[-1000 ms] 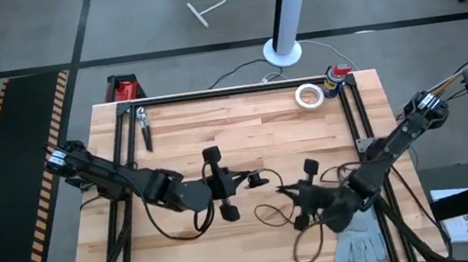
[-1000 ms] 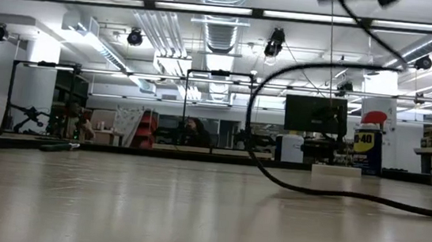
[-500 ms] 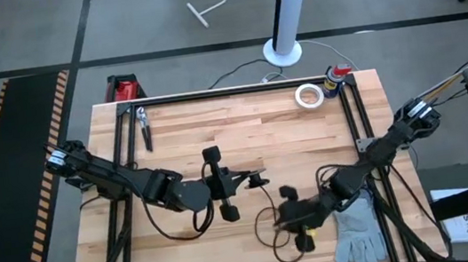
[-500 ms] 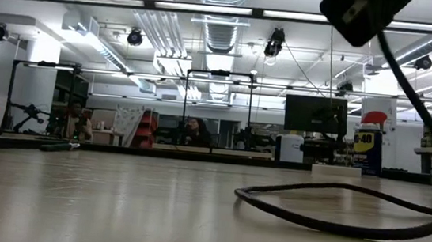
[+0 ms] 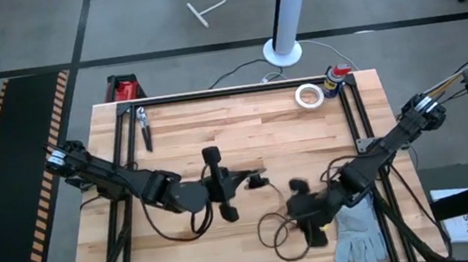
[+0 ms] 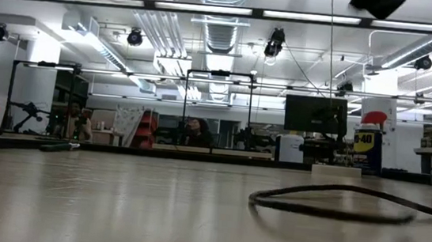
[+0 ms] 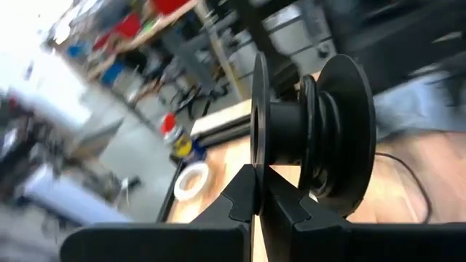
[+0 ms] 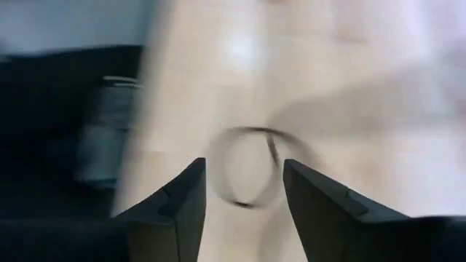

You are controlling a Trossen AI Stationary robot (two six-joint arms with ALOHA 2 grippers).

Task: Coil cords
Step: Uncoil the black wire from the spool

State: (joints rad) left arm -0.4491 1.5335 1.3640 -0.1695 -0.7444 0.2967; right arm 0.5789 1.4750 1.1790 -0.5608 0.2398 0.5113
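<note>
The cord (image 5: 273,231) is thin and black. It lies in loose loops on the wooden table, near the front edge, and shows flat on the top in the low view (image 6: 335,204). My right gripper (image 5: 288,220) hovers open just right of the loops; one loop (image 8: 247,131) shows beyond its spread fingers. My left gripper (image 5: 249,183), at the table's middle, is shut on a small black reel (image 5: 260,181). My left gripper pinches a thin round flange of the reel (image 7: 258,124) between its two fingers. The fingers come level from the table's left. The reel (image 7: 320,138) sticks out past the fingertips, its axis across them, clear of the table.
A grey glove (image 5: 359,236) lies at the front right corner beside the right arm. A white tape roll (image 5: 307,95) and a spray can (image 5: 335,78) stand at the far right. Pliers (image 5: 144,128) lie at the far left. Bare wood lies between.
My right gripper has swung toward the table's left and near edge, then back a little to the right. The cord stood in a raised arc hanging from it; that arc has dropped, and the cord now lies flat in tighter loops near the front edge.
</note>
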